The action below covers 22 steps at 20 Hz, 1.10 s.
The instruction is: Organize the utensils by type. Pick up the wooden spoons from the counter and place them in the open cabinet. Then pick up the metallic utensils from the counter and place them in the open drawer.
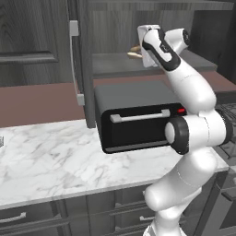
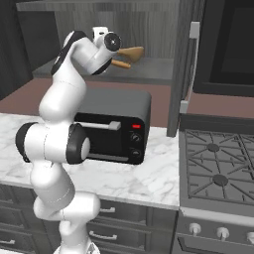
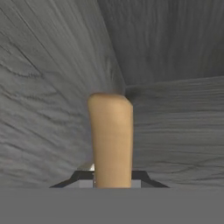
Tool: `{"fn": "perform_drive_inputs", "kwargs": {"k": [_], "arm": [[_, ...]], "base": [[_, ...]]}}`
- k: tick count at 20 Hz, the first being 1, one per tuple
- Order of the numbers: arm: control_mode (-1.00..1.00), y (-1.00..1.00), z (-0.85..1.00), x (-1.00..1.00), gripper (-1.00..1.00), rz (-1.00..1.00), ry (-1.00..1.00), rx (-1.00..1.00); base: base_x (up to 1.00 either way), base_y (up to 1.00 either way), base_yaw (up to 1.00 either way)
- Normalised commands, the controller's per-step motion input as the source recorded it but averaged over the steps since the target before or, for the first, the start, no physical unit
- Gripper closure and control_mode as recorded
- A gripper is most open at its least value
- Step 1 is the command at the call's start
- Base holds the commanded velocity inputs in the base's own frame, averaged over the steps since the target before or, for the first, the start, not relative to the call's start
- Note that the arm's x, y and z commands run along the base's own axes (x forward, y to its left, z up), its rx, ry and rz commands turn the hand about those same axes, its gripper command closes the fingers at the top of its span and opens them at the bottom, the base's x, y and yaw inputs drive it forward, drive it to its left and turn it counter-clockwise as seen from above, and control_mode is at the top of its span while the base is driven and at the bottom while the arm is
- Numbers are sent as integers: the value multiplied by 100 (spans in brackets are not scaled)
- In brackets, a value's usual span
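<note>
One wooden spoon in the jaws points lengthwise into the cabinet.

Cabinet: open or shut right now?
Open. The cabinet door stands swung out edge-on, its inner shelf exposed; the gripper holds a wooden spoon inside.

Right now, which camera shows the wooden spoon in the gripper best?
The right base view: the wooden spoon sticks out sideways past the gripper over the cabinet shelf. The hand view shows one brown length of it, end-on, between the fingertips. The left base view shows just a sliver beside the wrist.
</note>
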Motion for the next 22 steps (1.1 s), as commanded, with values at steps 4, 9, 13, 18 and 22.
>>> {"fn": "perform_drive_inputs", "kwargs": {"k": [4,9,13,18,22], "arm": [[-100,0,-22,24,100,4,-6,0],[-100,-1,-27,23,-100,3,-3,0],[-100,-5,-31,22,-100,1,0,0],[-100,-15,-37,18,-100,0,0,0],[-100,-20,-31,12,-100,0,0,0]], "base": [[0,0,0],[0,0,0],[0,0,0],[0,0,0],[0,0,0]]}}
